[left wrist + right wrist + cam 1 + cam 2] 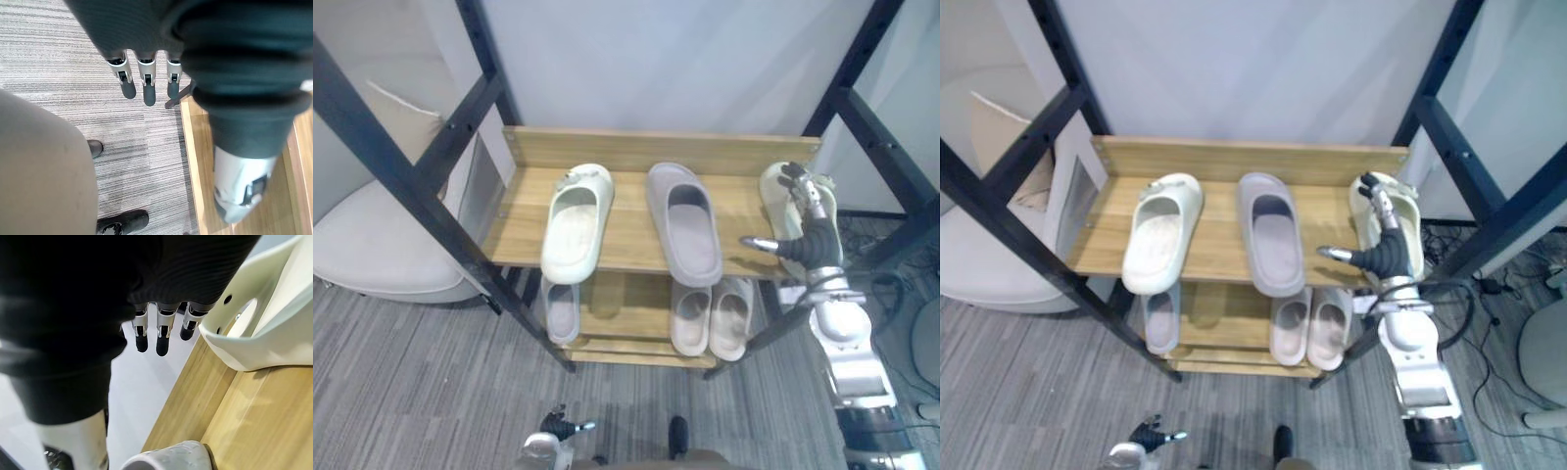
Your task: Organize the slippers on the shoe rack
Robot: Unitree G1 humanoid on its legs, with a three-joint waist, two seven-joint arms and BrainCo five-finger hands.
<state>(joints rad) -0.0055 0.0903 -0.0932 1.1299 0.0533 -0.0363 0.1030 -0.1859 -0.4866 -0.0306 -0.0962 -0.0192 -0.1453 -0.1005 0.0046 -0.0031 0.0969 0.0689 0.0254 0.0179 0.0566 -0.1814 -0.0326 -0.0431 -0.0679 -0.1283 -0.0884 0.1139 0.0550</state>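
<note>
The wooden shoe rack (636, 149) carries three slippers on its top shelf: a cream slipper (576, 220) on the left, a grey slipper (685, 220) in the middle and a second cream slipper (775, 196) at the right end. My right hand (808, 235) hovers over the inner side of that right cream slipper (264, 318), open, its fingers (161, 335) straight and its thumb pointing toward the grey slipper (171, 458). On the lower shelf lie a grey slipper (561, 308) and a pale pair (710, 315). My left hand (553, 431) hangs low near the floor, fingers (146, 83) relaxed and empty.
Slanted black frame beams cross in front of the rack on the left (401, 166) and stand close on the right (881, 147). A white cushioned seat (372, 235) sits left of the rack. Grey carpet (431, 392) spreads out in front.
</note>
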